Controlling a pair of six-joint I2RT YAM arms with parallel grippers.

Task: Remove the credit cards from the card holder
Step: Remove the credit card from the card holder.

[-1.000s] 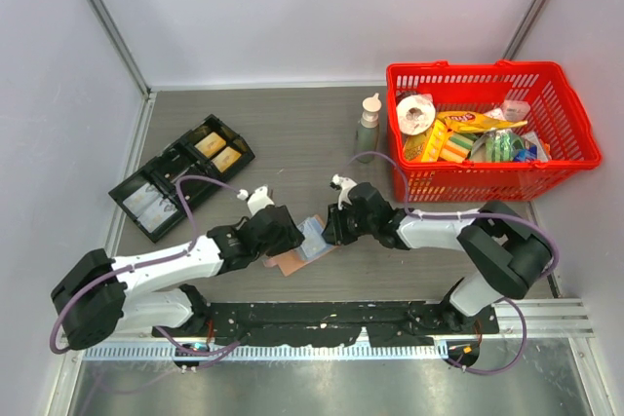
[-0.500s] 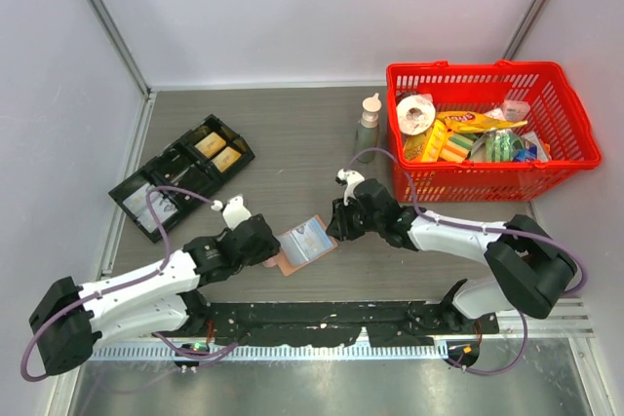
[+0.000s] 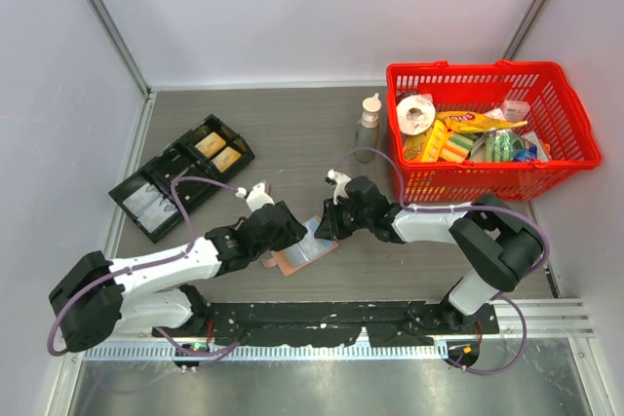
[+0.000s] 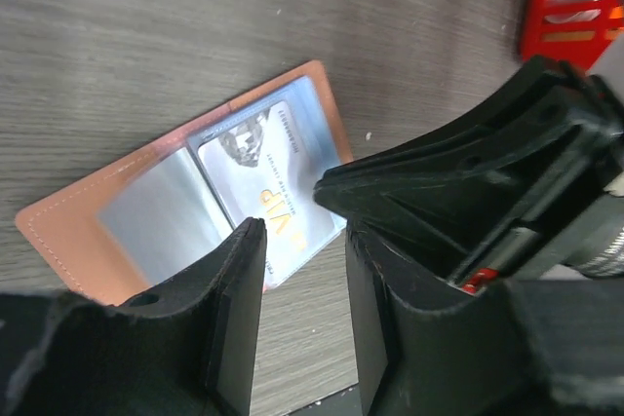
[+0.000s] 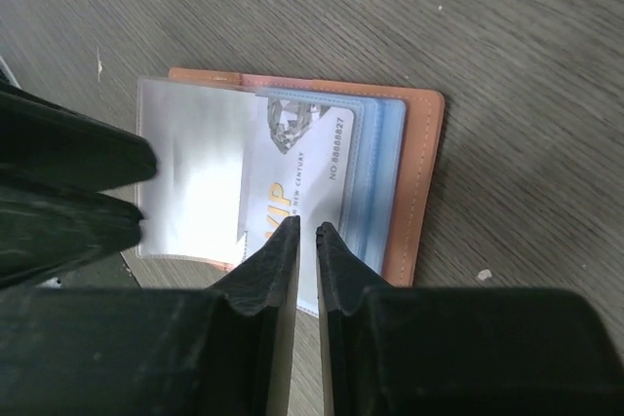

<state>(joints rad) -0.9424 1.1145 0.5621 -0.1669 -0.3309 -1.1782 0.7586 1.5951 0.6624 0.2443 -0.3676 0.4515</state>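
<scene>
The card holder [image 3: 295,261] lies open on the table between my two grippers, tan-pink with clear pale sleeves. It shows in the left wrist view [image 4: 58,231] and the right wrist view [image 5: 419,172]. A white credit card [image 5: 302,158] with gold "VIP" print and dark marks sits in its right half, over a pale blue one [image 5: 385,172]; the white card also shows in the left wrist view [image 4: 263,177]. My left gripper [image 3: 290,231] [image 4: 304,231] is open and empty at the holder's left side. My right gripper [image 3: 323,226] [image 5: 307,226] has its jaws almost together, tips over the white card's near edge.
A red basket [image 3: 487,70] full of groceries stands at the back right, a small bottle [image 3: 369,124] beside it. A black compartment tray [image 3: 171,192] lies at the left. The two grippers' tips are very close together over the holder.
My left arm pulled back to the left half a second ago and has come forward again to the holder. My right gripper has shifted slightly over the card.
</scene>
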